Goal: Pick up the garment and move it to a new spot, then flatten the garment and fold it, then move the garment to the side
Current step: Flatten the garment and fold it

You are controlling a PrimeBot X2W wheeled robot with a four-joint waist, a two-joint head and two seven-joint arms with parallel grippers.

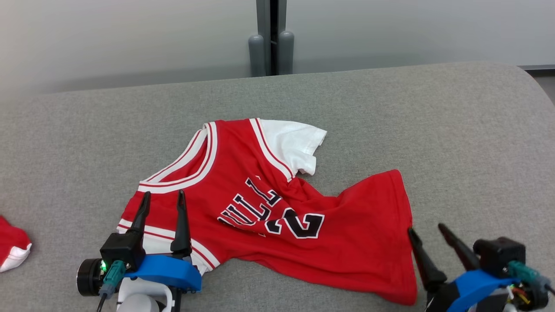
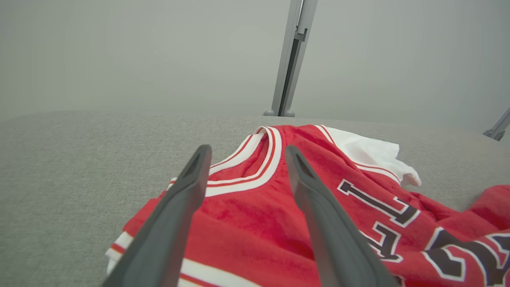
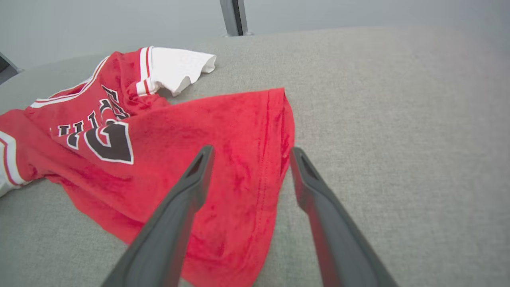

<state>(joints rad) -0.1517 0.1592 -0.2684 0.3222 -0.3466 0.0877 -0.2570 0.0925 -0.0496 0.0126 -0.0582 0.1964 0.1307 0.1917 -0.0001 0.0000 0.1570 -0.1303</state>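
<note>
- Grey fabric-covered desk [image 1: 455,130] spreads wide.
- Red basketball jersey [image 1: 277,242] with white trim and black lettering lies rumpled on the desk's middle.
- Left claw [image 1: 164,193], fingers apart, is over its shoulder end.
- Right claw [image 1: 425,227], fingers apart, straddles its hem.

**Control:** Condition of the supporting surface?

**Operator:** I see a grey fabric-covered surface [image 1: 455,130], flat, with a rounded far right corner.

**Control:** Items lying on it?

**Operator:** Two. A red garment [image 1: 347,225] with white trim lies near the middle, lettering up and rumpled, with one white sleeve toward the far edge. A small red-and-white cloth piece [image 1: 13,249] lies at the left, well apart from it and cut off by the edge of my head view.
</note>
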